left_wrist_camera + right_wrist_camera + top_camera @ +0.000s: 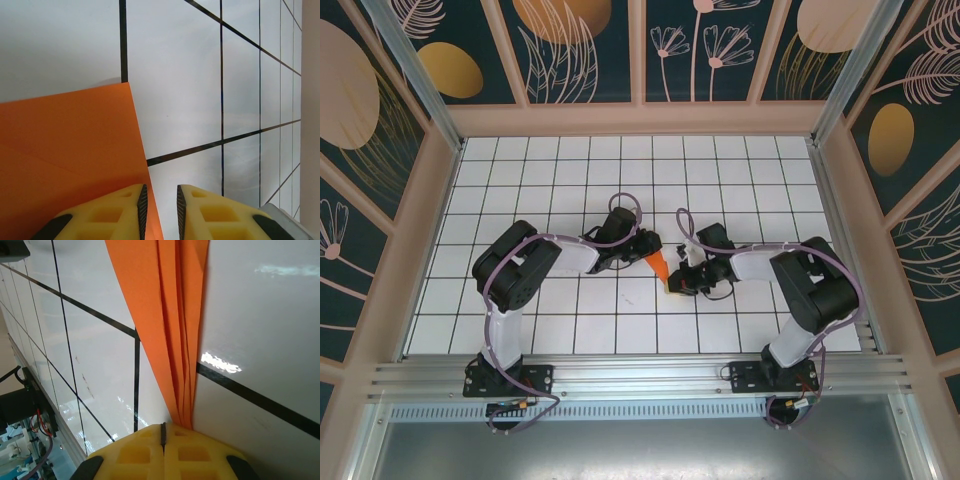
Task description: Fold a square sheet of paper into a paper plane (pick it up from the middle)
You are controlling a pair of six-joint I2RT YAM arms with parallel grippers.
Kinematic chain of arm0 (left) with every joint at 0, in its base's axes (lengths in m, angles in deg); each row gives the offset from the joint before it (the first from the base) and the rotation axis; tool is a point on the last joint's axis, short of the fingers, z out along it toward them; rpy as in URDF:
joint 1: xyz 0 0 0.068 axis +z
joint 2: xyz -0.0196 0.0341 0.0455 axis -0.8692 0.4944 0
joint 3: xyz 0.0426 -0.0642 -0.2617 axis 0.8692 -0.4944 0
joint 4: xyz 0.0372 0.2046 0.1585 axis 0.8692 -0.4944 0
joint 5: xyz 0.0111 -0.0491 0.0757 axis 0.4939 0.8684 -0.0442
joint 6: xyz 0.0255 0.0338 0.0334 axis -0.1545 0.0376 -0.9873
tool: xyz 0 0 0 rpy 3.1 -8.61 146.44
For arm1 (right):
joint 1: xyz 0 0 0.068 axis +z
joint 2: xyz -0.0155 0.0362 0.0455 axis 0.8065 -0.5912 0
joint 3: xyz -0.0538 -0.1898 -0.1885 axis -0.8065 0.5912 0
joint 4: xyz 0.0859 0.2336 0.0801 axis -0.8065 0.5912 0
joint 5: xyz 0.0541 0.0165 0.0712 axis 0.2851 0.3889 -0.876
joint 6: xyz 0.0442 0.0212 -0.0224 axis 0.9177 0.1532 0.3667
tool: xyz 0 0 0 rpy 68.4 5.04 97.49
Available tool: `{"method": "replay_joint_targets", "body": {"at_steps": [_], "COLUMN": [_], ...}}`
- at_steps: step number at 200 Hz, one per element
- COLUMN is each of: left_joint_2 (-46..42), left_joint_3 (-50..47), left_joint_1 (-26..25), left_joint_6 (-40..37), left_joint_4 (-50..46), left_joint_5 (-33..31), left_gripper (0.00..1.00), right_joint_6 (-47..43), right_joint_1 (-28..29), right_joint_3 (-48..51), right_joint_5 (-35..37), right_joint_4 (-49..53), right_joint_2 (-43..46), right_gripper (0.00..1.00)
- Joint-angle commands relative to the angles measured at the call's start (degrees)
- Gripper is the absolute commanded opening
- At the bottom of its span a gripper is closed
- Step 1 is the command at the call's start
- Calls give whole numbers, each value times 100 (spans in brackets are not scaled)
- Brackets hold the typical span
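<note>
Folding looks nearly done: the paper plane (658, 265), a narrow pleated dart, sits mid-worktop (520, 170), with only final shaping seemingly left. From 4 o'clock, the bent right arm's pincer (163, 427) clamps its gathered folds. At 10 o'clock, the left pincer (160, 207) stands slightly apart at a flap's edge.

Orange paper plane (658, 266): narrow pointed dart w/ lengthwise creases.
</note>
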Motion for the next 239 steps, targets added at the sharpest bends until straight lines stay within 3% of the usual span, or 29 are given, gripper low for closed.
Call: {"method": "replay_joint_targets", "body": {"at_steps": [1, 34, 64, 86, 115, 153, 239], "left_joint_2": [116, -728, -1927, -2388, -2643, -2603, -2159], "left_joint_3": [-90, -95, -170, -633, -1290, -1666, -1527], "left_joint_1": [8, 7, 29, 104, 160, 161, 161], "left_joint_6": [-118, -76, -377, -275, 35, 306, 343], "left_joint_4": [-465, -247, -907, -1111, -777, -300, -123], "left_joint_5": [-69, 47, -945, -1469, -1363, -1010, -634], "left_gripper": [27, 31, 47, 50, 51, 52, 53], "right_joint_6": [-68, -277, -281, -290, -277, -398, -551], "right_joint_1": [31, 17, -62, -153, -130, -92, -7], "right_joint_3": [85, -313, -368, -578, -830, -999, -1156], "right_joint_5": [272, 996, 1914, 1635, 1205, 1062, 690], "right_joint_4": [284, 643, 398, 248, 49, -3, -41], "right_joint_2": [251, 1219, 1735, 1324, 682, 204, -400], "right_gripper": [0, 6, 21, 26, 38, 37, 40]}}
